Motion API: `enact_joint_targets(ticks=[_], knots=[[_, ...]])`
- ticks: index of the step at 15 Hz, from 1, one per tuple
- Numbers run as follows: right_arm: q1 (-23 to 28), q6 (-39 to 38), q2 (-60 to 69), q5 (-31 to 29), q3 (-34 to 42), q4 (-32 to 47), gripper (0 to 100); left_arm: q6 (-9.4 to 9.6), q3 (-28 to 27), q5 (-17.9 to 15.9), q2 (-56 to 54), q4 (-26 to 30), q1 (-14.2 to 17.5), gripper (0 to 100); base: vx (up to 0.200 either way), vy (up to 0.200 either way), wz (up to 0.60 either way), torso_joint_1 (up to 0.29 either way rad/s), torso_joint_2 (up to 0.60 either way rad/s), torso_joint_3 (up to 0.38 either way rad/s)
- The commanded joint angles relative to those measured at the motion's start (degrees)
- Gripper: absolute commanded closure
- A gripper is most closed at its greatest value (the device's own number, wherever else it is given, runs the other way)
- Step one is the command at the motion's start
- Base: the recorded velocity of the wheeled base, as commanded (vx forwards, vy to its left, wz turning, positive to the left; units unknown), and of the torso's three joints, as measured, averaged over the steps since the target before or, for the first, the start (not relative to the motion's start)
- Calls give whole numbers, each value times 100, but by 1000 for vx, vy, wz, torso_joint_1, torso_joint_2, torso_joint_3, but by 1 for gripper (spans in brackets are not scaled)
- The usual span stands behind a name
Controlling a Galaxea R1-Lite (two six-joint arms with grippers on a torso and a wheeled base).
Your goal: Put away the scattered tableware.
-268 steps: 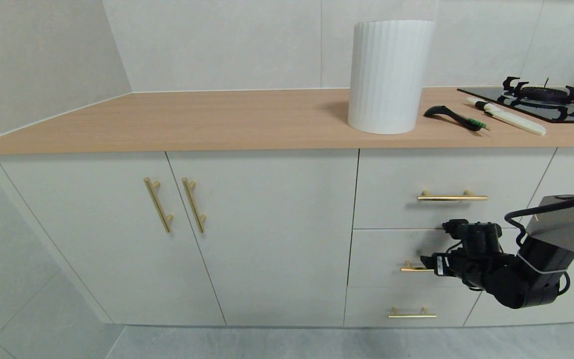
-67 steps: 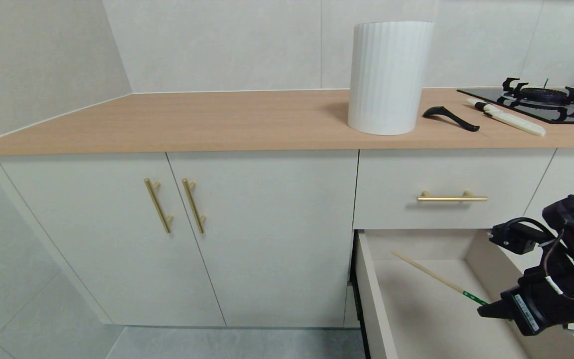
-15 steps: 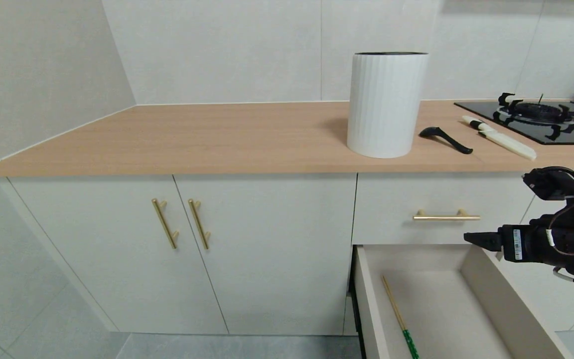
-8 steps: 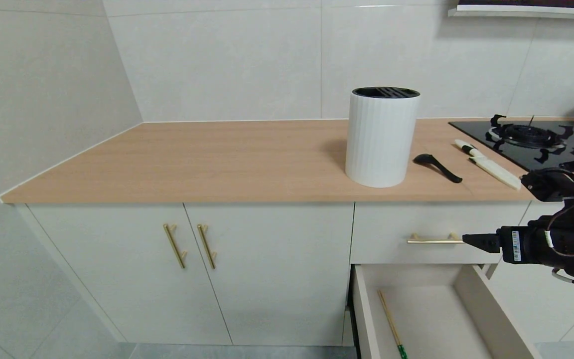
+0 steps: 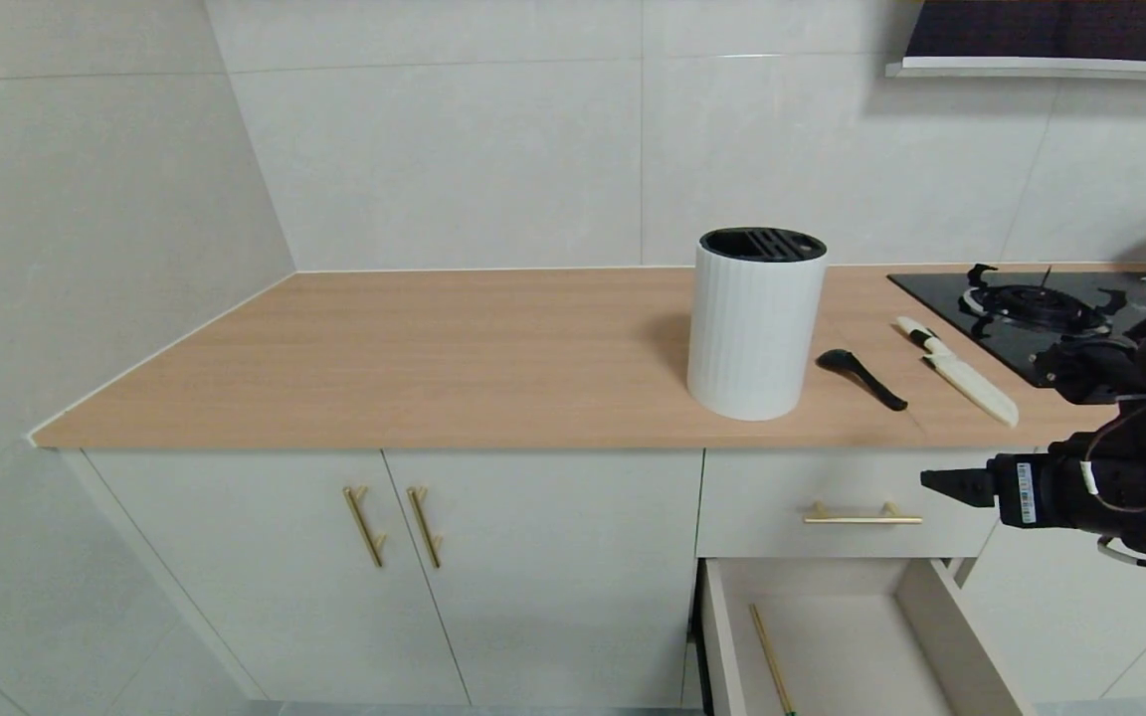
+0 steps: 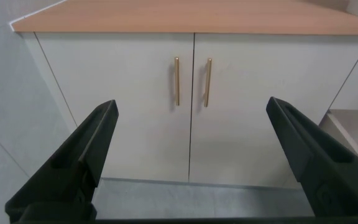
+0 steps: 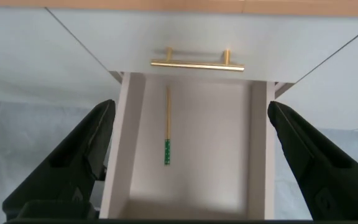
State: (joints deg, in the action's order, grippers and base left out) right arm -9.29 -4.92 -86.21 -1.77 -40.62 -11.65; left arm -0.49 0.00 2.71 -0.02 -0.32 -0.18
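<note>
One chopstick (image 7: 167,127) already lies in the open drawer (image 5: 916,617); the black spoon (image 5: 859,375) and white knife (image 5: 961,373) sit on the desk (image 5: 434,358) right of the knife block (image 5: 754,338). Both sets of jaws are wide open and empty, right gripper (image 5: 946,486) hanging above the drawer, left gripper (image 6: 191,104) facing the cabinet doors (image 6: 135,112). I'd grab the spoon next: move up and forward over the desk, pinch mid-handle so it doesn't skid.

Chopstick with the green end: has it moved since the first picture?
Yes. The chopstick left the counter beside the spoon and now lies in the open drawer below.
</note>
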Motion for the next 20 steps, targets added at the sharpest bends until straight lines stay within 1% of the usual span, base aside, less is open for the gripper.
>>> enact_joint_targets(ticks=[1,2,3,5,7,8,9,10,11,13,15,16,17,19,20], knots=[[15,132,-194,1,-78,-197,0,-4,0,2,2,-3,1,0,0,0,0,41,-80,-32],[94,185,-352,63,-192,-566,0,-4,0,2,2,-3,1,0,0,0,0,0,0,0],[173,202,-669,89,-473,-900,0,5,0,2,2,-3,1,0,0,0,0,0,0,0],[322,317,-1073,133,-939,-926,0,-4,0,2,2,-3,1,0,0,0,0,0,0,0],[674,774,-1820,555,-1581,-979,0,-4,0,2,2,-3,1,0,0,0,0,0,0,0],[815,932,-2075,889,-1836,-979,0,-4,0,2,2,-3,1,0,0,0,0,0,0,0],[894,1046,-2233,1082,-2003,-979,0,5,0,2,2,-3,1,0,0,0,0,0,0,0],[1026,1231,-2576,1372,-2372,-970,0,5,0,2,2,-3,1,0,0,0,0,0,0,0],[1078,1319,-2787,1486,-2600,-970,0,-4,0,2,2,-3,1,0,0,0,0,0,0,0],[1087,1415,-3139,1539,-2987,-970,0,-4,0,2,2,-3,1,0,0,0,0,0,0,0],[1078,1415,-3262,1557,-3084,-970,0,-4,0,2,2,-3,1,0,0,0,0,0,0,0],[1061,1424,-3578,1574,-3374,-979,0,-4,0,2,2,-3,1,0,0,0,0,0,0,0],[1043,1424,-3675,1601,-3488,-979,0,-4,0,2,2,-3,1,0,0,0,0,0,0,0],[1043,1424,-3675,1601,-3488,-979,0,-4,0,2,2,-3,1,0,0,0,0,0,0,0],[982,1424,-3991,1618,-3725,-997,0,-4,0,2,2,-3,1,0,0,0,0,0,0,0]])
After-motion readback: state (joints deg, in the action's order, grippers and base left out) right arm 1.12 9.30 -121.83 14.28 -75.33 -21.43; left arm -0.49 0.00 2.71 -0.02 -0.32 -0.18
